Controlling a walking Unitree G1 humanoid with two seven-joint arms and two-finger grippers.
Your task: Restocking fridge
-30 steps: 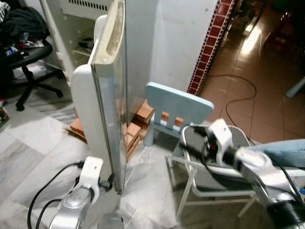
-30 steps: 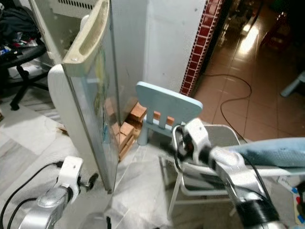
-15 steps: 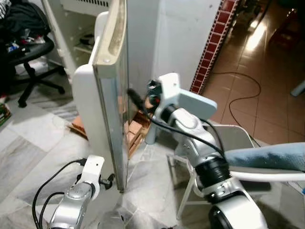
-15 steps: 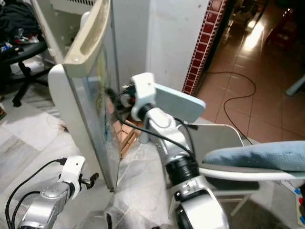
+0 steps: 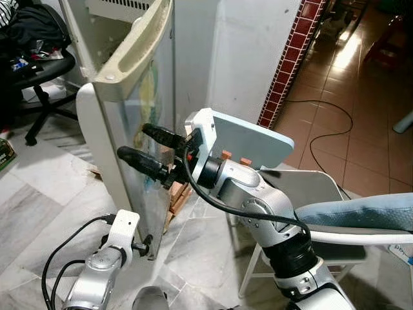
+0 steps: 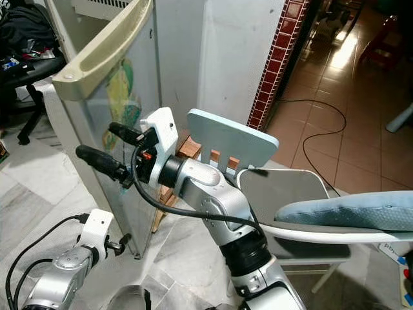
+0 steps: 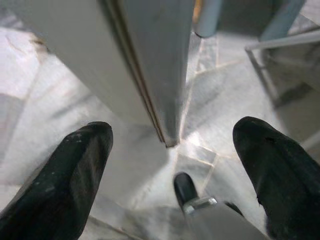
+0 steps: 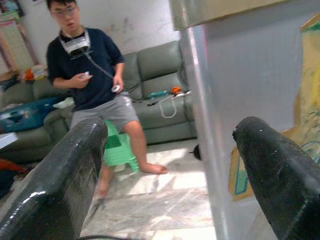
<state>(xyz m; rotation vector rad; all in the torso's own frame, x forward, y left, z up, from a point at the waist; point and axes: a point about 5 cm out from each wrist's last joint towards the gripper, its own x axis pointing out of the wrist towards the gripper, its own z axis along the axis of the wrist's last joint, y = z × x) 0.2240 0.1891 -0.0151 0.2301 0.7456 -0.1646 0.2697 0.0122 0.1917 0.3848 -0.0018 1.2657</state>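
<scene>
R gripper point(image 5: 145, 147) reaching w/ jaws spread at fridge door point(image 5: 132, 97) edge; L gripper point(image 7: 170, 165) hanging low by door's bottom corner, jaws spread.

— What does the fridge door point(image 5: 139, 103) look like?

— A tall, pale grey panel, seen from its outer face, with a cream, trough-shaped moulding along its top edge and a faded yellow-green sticker point(image 6: 119, 97) on the front.

— Is it open?

— Yes, swung out from the white cabinet behind it, upright, its free edge reaching down to the marble floor.
</scene>
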